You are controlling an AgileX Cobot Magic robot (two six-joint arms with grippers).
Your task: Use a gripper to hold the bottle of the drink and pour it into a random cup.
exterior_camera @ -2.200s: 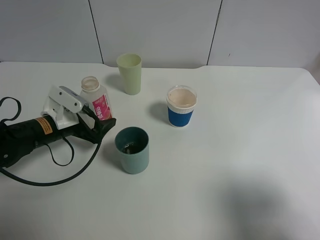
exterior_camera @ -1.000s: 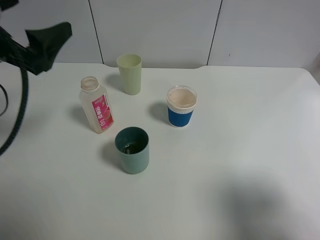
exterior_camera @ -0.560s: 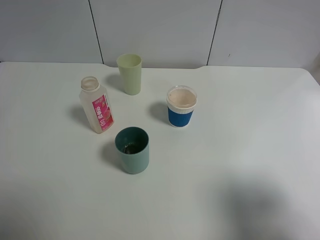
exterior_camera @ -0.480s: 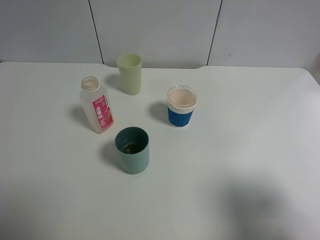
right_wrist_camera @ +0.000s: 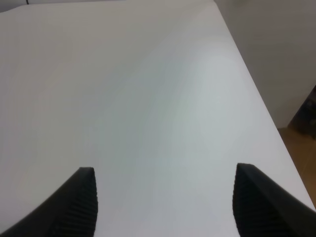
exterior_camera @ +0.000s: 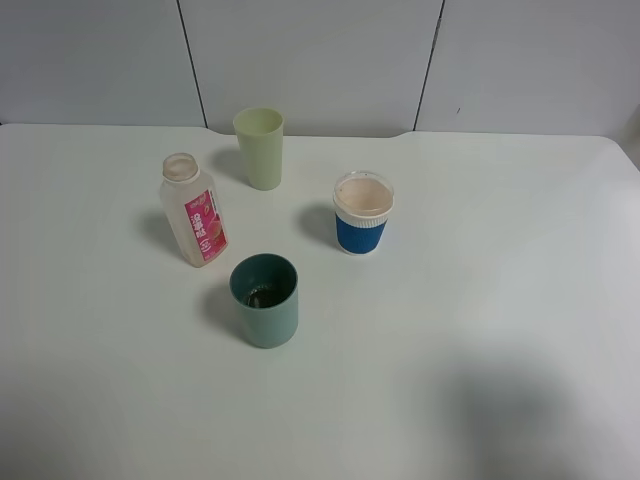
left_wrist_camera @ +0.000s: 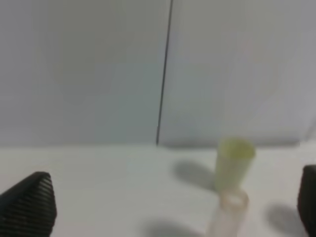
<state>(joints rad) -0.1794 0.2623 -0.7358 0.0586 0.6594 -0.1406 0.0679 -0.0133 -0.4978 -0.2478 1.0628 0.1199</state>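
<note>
1. Exterior high: the bottle (exterior_camera: 195, 212) stands upright on the white surface (exterior_camera: 470, 330), the teal cup (exterior_camera: 265, 300) near at its five o'clock; no gripper shows.
2. Left wrist: the left gripper (left_wrist_camera: 168, 207) is spread wide and empty, well clear; judged wise to keep retreating without nudging anything.
3. Right wrist: the right gripper (right_wrist_camera: 165, 200) gapes empty over bare surface; grey wall panels behind.

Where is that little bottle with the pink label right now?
In the high view the bottle stands upright on the left part of the white table, between the pale yellow-green tumbler behind it and the teal cup in front.
</note>
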